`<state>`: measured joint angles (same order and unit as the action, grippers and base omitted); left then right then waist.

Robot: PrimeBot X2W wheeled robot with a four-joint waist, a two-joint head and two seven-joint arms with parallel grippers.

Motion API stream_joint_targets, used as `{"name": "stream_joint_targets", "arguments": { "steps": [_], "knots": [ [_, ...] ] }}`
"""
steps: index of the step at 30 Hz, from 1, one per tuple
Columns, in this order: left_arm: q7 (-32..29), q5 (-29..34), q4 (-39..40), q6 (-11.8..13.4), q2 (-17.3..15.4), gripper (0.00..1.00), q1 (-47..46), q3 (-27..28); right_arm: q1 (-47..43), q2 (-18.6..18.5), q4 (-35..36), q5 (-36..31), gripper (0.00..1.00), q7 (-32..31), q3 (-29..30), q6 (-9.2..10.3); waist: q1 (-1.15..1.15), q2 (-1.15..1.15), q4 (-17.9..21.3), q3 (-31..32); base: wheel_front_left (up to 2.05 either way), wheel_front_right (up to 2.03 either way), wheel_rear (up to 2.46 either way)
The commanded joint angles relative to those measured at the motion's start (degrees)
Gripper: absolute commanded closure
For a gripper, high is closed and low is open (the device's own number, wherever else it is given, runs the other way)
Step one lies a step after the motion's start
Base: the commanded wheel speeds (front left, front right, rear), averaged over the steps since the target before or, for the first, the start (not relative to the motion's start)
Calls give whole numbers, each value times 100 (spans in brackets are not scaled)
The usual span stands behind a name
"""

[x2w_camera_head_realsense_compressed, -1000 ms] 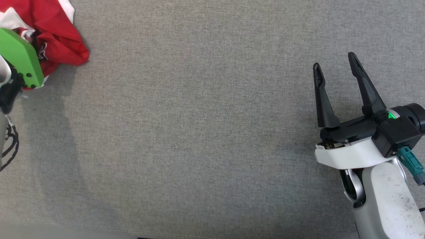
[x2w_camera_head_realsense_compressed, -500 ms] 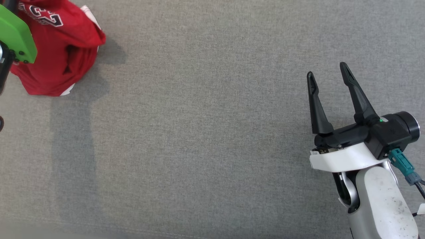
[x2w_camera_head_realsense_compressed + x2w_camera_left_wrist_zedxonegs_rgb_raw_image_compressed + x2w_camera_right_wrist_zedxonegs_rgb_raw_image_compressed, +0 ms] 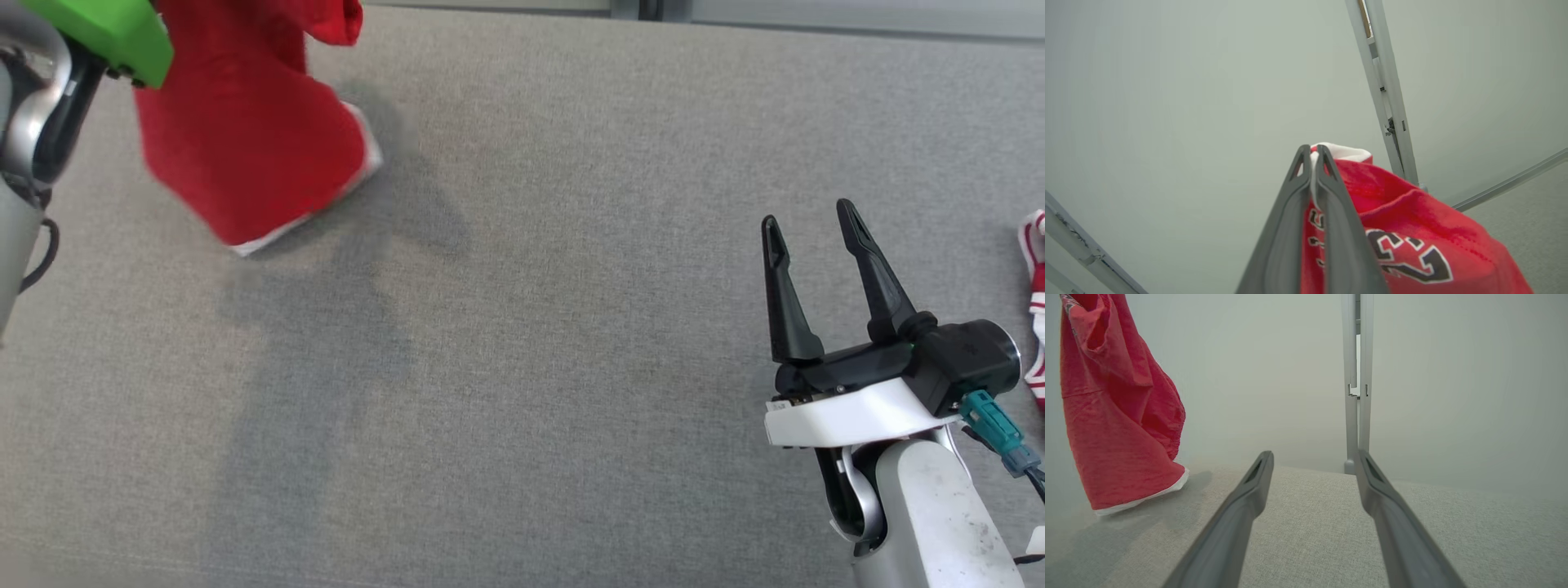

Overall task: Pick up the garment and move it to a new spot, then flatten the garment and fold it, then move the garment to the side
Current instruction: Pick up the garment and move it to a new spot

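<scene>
The garment [image 3: 245, 147] is a red jersey with white trim and black-and-white lettering. It hangs in the air at the upper left of the head view, its lower hem just above the grey table. In the left wrist view my left gripper [image 3: 1312, 157] is shut on the garment [image 3: 1412, 228] at a white-edged part, the cloth draping down to the right of the fingers. My right gripper [image 3: 808, 220] stands open over the table at the right, holding nothing. From the right wrist view, the hanging garment [image 3: 1122, 428] is far to the left of the right gripper [image 3: 1314, 461].
The grey fabric-covered table [image 3: 522, 343] spreads under both arms. A red-and-white striped piece of cloth [image 3: 1035, 302] lies at the right edge. A pale wall with a grey metal post [image 3: 1355, 384] stands behind the table's far edge.
My left gripper closed on the garment and lifted it off the table; it now hangs instead of lying crumpled. The head camera has shifted. The right gripper stays open.
</scene>
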<state>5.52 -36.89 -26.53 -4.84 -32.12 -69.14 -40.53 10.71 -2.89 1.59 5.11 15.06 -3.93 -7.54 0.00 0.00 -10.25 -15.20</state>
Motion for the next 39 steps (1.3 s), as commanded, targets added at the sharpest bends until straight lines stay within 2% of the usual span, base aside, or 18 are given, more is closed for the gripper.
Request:
{"name": "stream_joint_targets", "arguments": {
  "steps": [1,9,13,16,21,25,30,31,32,33,39],
  "knots": [
    [-90,-1,268,117,-78,100,137,1,-95,-4,-14,68,0,15,8,11,0,0,107,264,0,0,0],
    [-831,-80,2198,733,-264,100,423,-10,-136,-4,11,279,0,15,12,11,0,0,421,416,0,0,0],
    [-1075,-70,2921,1016,-132,100,549,-95,-111,-4,7,356,0,15,-20,11,0,0,662,379,0,0,0],
    [-1161,-4,3145,1162,51,100,598,-241,-23,-3,15,386,0,15,-69,11,0,0,889,287,0,0,0],
    [-1151,86,2958,1315,501,100,572,-494,138,-5,37,503,0,15,-156,11,0,0,1397,65,0,0,0],
    [-958,72,2271,1177,887,100,496,-679,217,0,8,646,0,15,-197,11,0,0,1808,-134,0,0,0],
    [-436,134,857,934,1298,100,306,-758,280,-6,20,803,0,15,-289,11,0,0,2264,-333,0,0,0],
    [-369,103,636,873,1365,56,294,-770,280,-3,22,826,0,15,-291,11,0,0,2320,-357,0,0,0],
    [-333,-26,390,767,1472,6,304,-761,286,0,20,859,0,15,-294,11,0,0,2385,-384,0,0,0],
    [-301,-42,219,697,1511,0,285,-770,288,2,15,879,0,15,-290,11,0,0,2418,-397,0,0,0],
    [65,7,-578,357,1590,0,157,-854,218,0,-19,881,0,15,-232,11,0,0,2365,-388,0,0,0]
  ]
}}
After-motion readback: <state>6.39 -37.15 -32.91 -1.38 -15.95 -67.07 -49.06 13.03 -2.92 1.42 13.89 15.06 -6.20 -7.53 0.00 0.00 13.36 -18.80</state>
